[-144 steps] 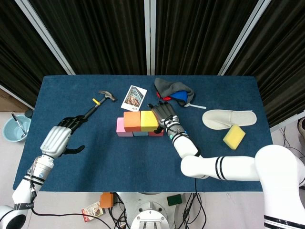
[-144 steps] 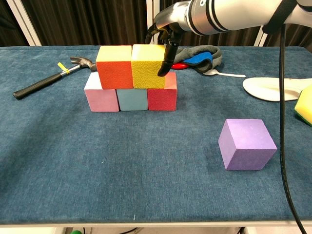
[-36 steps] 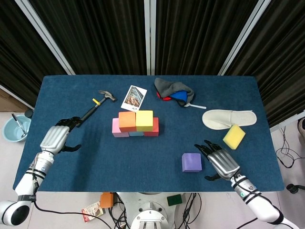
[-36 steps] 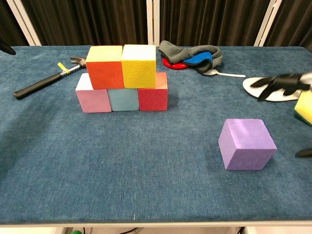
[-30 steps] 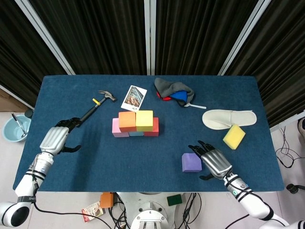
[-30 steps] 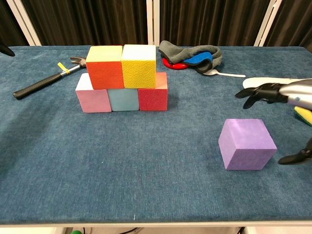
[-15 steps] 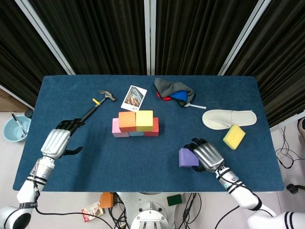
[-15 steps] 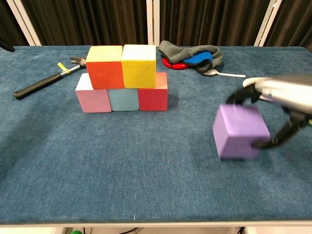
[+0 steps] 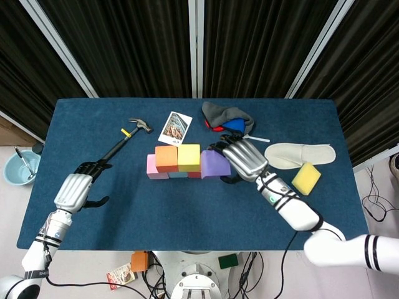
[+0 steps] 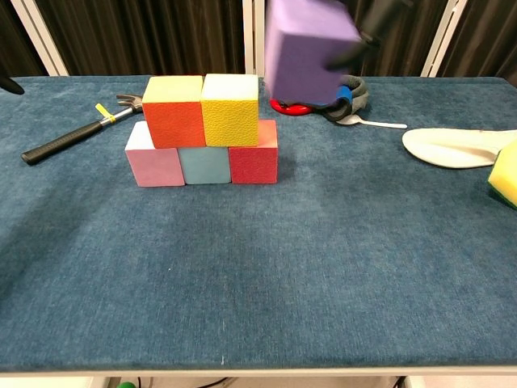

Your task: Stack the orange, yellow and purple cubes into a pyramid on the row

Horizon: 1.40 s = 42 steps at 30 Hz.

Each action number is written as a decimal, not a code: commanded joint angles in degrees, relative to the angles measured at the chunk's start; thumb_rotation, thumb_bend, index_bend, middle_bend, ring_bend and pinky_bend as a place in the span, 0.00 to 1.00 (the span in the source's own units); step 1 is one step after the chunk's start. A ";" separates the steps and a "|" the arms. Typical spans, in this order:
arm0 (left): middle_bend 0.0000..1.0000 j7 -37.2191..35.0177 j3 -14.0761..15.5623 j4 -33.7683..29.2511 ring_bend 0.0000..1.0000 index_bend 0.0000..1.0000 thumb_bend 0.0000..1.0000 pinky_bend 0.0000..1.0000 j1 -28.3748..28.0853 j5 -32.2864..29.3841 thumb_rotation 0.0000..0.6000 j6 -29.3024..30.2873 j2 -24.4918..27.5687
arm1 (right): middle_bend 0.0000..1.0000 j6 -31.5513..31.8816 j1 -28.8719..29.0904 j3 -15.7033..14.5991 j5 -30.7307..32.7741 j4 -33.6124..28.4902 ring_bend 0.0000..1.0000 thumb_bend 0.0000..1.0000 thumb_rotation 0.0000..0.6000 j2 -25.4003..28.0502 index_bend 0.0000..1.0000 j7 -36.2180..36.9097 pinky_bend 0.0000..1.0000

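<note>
The orange cube (image 10: 171,110) and the yellow cube (image 10: 230,107) sit side by side on the row of pink (image 10: 149,158), teal (image 10: 203,164) and red (image 10: 255,161) cubes. My right hand (image 9: 244,157) grips the purple cube (image 10: 308,50), lifted in the air just right of and above the yellow cube; the purple cube (image 9: 214,164) appears beside the stack from the head view. In the chest view the blurred purple cube and dark fingers (image 10: 380,20) show at the top. My left hand (image 9: 75,188) hovers open at the table's left side, holding nothing.
A hammer (image 9: 126,137) and a photo card (image 9: 175,127) lie behind the stack. A grey cloth with red and blue items (image 9: 226,118), a spoon (image 10: 370,123), a white slipper (image 9: 299,153) and a yellow sponge (image 9: 304,178) are on the right.
My right hand closed on the purple cube at the front right, lifted it, and carried it back and left to beside the yellow cube. The left hand barely shifted.
</note>
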 commanded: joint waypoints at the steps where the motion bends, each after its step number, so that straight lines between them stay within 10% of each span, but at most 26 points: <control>1: 0.13 -0.82 0.04 0.59 0.14 0.19 0.17 0.13 0.26 -0.21 1.00 -0.10 -0.03 | 0.38 -7.42 13.36 3.01 14.76 6.35 0.15 0.31 1.00 -2.28 0.43 -5.61 0.25; 14: 0.13 -4.42 -0.13 3.05 0.14 0.19 0.17 0.13 0.93 -0.93 1.00 -0.86 -0.44 | 0.37 -12.33 30.49 -2.73 31.34 19.41 0.15 0.30 1.00 -8.26 0.44 -8.60 0.22; 42: 0.13 -7.00 0.10 5.07 0.14 0.19 0.17 0.13 1.94 0.06 1.00 -0.81 -1.17 | 0.33 -10.15 36.75 -8.46 35.12 23.62 0.15 0.30 1.00 -12.06 0.39 -5.61 0.20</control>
